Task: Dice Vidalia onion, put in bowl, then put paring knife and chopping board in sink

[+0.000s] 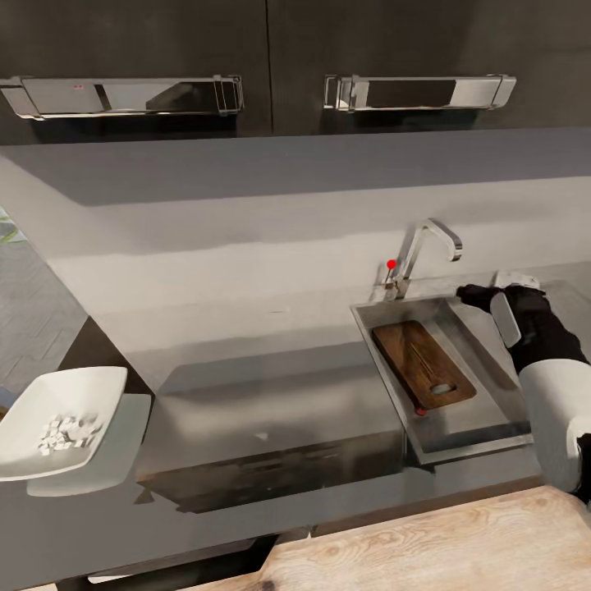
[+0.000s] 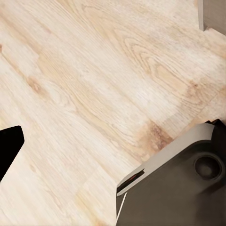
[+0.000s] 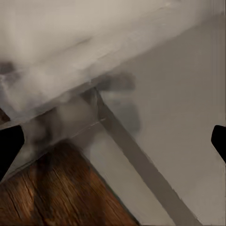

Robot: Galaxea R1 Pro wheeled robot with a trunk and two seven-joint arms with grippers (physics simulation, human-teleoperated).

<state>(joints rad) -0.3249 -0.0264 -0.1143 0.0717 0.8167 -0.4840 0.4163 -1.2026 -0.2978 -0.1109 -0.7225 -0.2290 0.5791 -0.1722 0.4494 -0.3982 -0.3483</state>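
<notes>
The chopping board (image 1: 423, 363) lies inside the sink (image 1: 484, 439), handle slot toward me. A small red bit (image 1: 420, 410) peeks out at the board's near corner; whether it is the paring knife I cannot tell. My right gripper (image 1: 476, 295) hovers over the sink's far right rim, beside the tap (image 1: 428, 242). In the right wrist view its fingertips (image 3: 9, 148) stand wide apart, open and empty, above the board (image 3: 61, 193) and the sink rim (image 3: 136, 155). The white bowl (image 1: 61, 419) with diced onion (image 1: 70, 431) sits at the countertop's (image 1: 271, 394) left end. My left gripper (image 2: 113, 146) looks open over wooden floor.
Dark wall cabinets with long chrome handles (image 1: 123, 94) hang above the grey backsplash. The tap's red knob (image 1: 391, 264) stands at the sink's far left corner. Wooden floor (image 1: 460, 542) shows below the countertop's front edge. The robot's base (image 2: 179, 183) is under the left wrist.
</notes>
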